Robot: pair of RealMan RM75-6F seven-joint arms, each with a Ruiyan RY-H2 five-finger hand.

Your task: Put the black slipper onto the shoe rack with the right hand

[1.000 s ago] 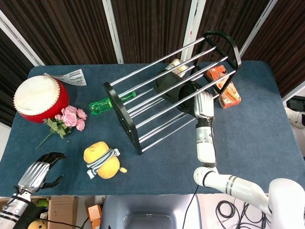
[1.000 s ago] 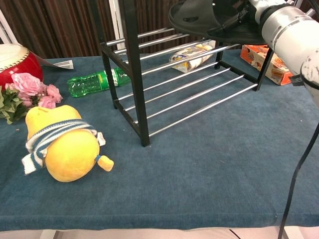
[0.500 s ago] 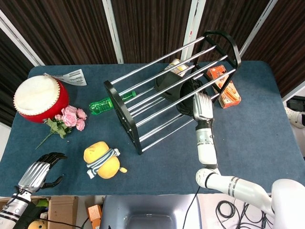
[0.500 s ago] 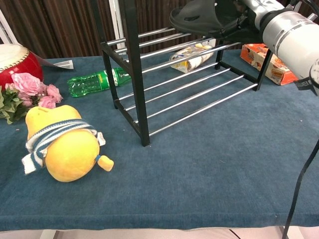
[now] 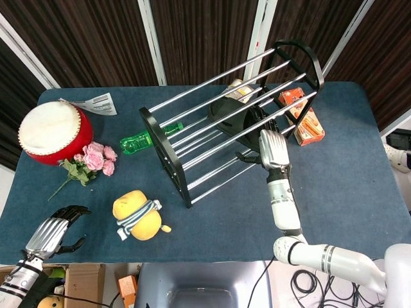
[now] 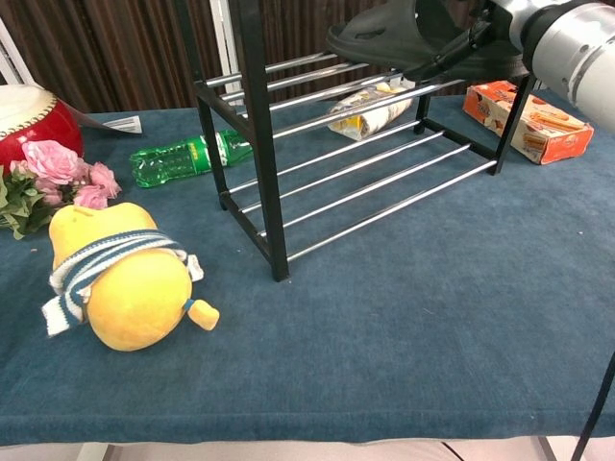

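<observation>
The black slipper (image 5: 228, 114) lies on the middle rails of the black-framed shoe rack (image 5: 164, 154), toward the rack's far end. In the chest view the slipper (image 6: 380, 34) rests across the middle chrome rails of the rack (image 6: 255, 144). My right hand (image 5: 271, 149) is at the rack's near side beside the slipper, fingers spread and gripping nothing. In the chest view its dark fingers (image 6: 452, 58) reach in front of the slipper's near edge. My left hand (image 5: 54, 232) hangs off the table's near left corner, holding nothing.
A red drum (image 5: 54, 131), pink flowers (image 5: 96, 157) and a green bottle (image 5: 138, 141) lie left of the rack. A yellow plush toy (image 5: 138, 215) sits near the front. An orange box (image 5: 302, 115) lies right of the rack, and a wrapped packet (image 6: 370, 110) lies under it.
The right hand has let go of the slipper and drawn back toward the near side of the rack. The slipper stays on the middle rails. The left hand has not moved.
</observation>
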